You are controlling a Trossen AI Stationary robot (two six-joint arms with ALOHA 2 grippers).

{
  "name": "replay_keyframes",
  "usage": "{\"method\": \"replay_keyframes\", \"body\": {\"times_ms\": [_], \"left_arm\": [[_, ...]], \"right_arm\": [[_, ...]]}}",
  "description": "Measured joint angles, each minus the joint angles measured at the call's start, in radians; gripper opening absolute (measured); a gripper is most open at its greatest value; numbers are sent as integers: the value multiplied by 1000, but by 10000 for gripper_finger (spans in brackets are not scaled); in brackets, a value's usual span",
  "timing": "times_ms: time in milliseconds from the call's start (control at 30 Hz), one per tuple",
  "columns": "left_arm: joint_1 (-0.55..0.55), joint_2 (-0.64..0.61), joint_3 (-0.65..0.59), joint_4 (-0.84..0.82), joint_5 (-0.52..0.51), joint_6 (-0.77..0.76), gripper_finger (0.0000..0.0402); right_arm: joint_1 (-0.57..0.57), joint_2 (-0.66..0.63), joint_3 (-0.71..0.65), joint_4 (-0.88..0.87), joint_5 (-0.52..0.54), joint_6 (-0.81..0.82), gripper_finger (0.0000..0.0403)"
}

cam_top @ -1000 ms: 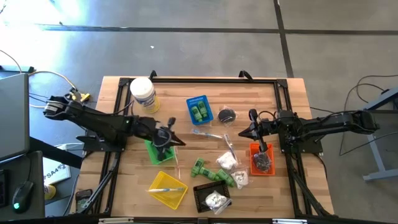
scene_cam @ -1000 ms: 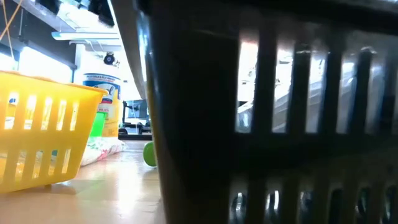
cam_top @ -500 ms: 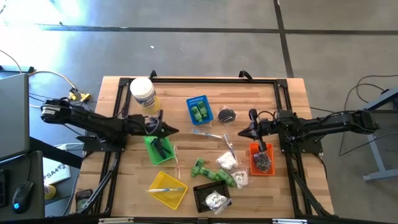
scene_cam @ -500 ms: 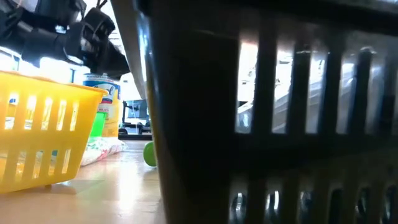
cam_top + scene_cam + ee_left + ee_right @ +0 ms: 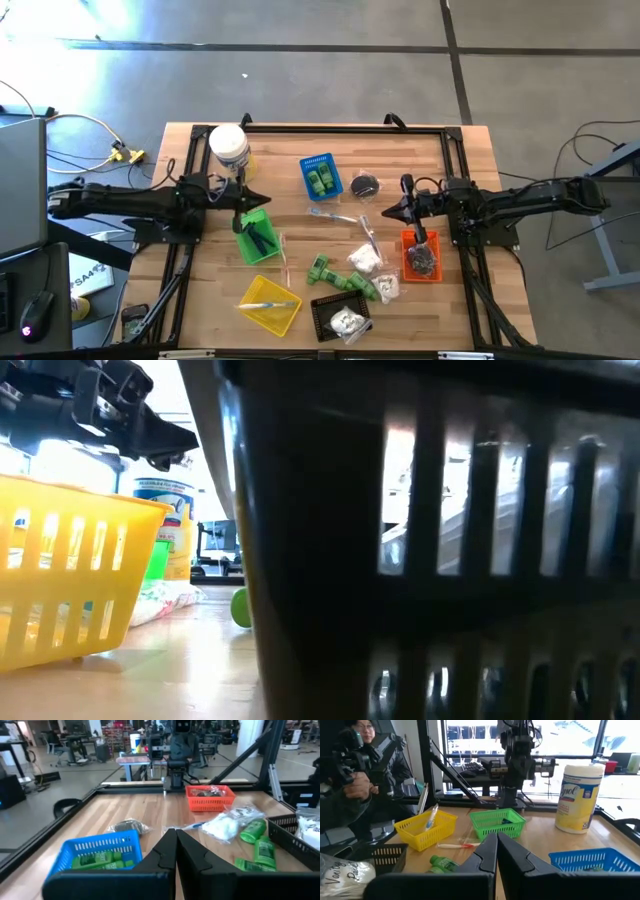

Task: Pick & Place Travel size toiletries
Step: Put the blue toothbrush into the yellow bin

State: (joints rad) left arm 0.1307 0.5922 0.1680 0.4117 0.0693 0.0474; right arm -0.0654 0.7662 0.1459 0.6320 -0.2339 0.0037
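- Left end effector (image 5: 262, 200): fingers closed together, nothing between them. It hangs above the table (image 5: 460, 150) at the far edge of the green basket (image 5: 252, 233), just beside the white jar (image 5: 229, 148) with the yellow label.
- Right end effector (image 5: 390, 214): fingers closed together, empty. It sits above the table near the orange basket (image 5: 420, 255), with the tip pointing toward the table centre.
- Green basket: holds a dark item (image 5: 262, 236); the type cannot be determined.
- Blue basket (image 5: 320, 176): holds bright green bottles (image 5: 321, 180). In the left wrist view the same basket lies to the left of the closed fingers (image 5: 165, 851).
- Orange basket: holds small dark pieces (image 5: 423, 260).
- Yellow basket (image 5: 267, 304): holds a thin pale stick (image 5: 266, 305).
- Black basket (image 5: 338, 317): holds white soft packets (image 5: 346, 321).
- Loose on the table between the baskets: green bottles (image 5: 340, 277), white packets (image 5: 364, 259), thin sticks (image 5: 284, 262) and a bagged dark piece (image 5: 365, 185) beside the blue basket.
- Right wrist view: a person (image 5: 355, 775) sits beyond the table edge.
- Low view: the black basket wall fills most of the frame; the yellow basket and one green bottle (image 5: 240, 607) show on the table.
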Motion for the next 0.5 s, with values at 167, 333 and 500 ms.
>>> {"method": "replay_keyframes", "body": {"times_ms": [167,333,500], "left_arm": [[0,-34,0,-71,0,-1,0],[0,-34,-73,-9,-27,-7,0],[0,-53,-145,84,-72,-55,0]], "right_arm": [[0,40,0,18,17,9,5],[0,96,2,71,78,54,5],[0,150,48,45,114,104,5]]}}
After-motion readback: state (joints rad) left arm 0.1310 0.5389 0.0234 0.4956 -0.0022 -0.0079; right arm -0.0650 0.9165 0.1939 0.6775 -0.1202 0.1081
